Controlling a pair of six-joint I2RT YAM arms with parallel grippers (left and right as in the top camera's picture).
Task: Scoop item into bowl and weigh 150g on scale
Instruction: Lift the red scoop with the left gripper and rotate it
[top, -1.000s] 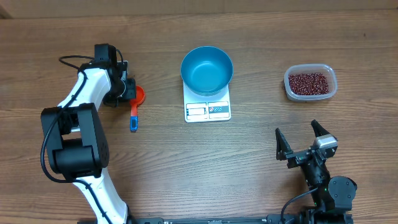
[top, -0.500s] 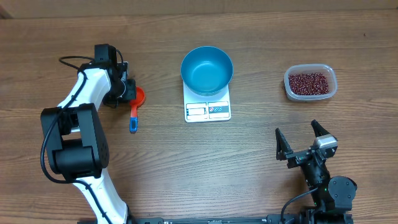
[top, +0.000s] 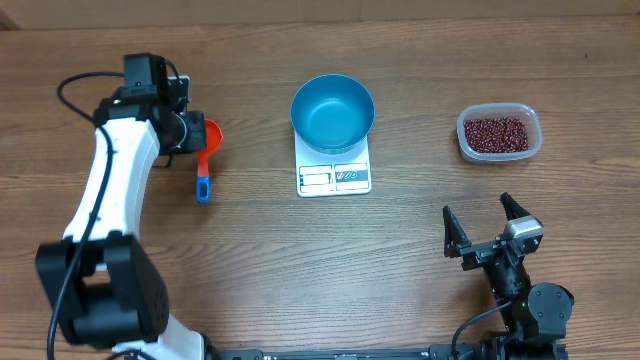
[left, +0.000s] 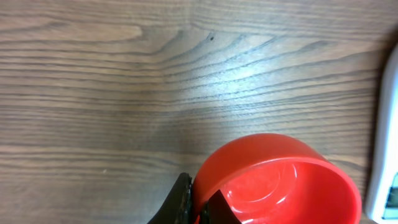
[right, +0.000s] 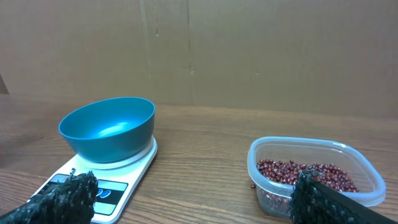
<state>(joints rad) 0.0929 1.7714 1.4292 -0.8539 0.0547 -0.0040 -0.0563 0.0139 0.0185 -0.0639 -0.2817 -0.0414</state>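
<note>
An empty blue bowl (top: 333, 112) (right: 107, 127) stands on the white scale (top: 334, 177) (right: 134, 165) at the middle back of the table. To its left is my left gripper (top: 190, 135) (left: 199, 205), shut on the rim of a red scoop (top: 209, 134) (left: 280, 180). The scoop's blue handle (top: 203, 187) hangs toward the front. One finger is inside the empty cup and one outside. The dark red beans (top: 494, 132) (right: 305, 174) lie in a clear tub at the back right. My right gripper (top: 490, 232) (right: 193, 205) stands open at the front right, nothing between its fingers.
The clear plastic tub (top: 465, 147) (right: 273, 149) sits right of the scale. One stray bean (right: 252, 185) lies on the wood beside it. The scale's edge (left: 385, 155) shows at the right of the left wrist view. A cardboard wall (right: 249, 50) stands behind the table.
My left arm has swung left and toward the back, carrying the red scoop with it off its earlier spot. The right arm, bowl, scale and tub have not moved.
</note>
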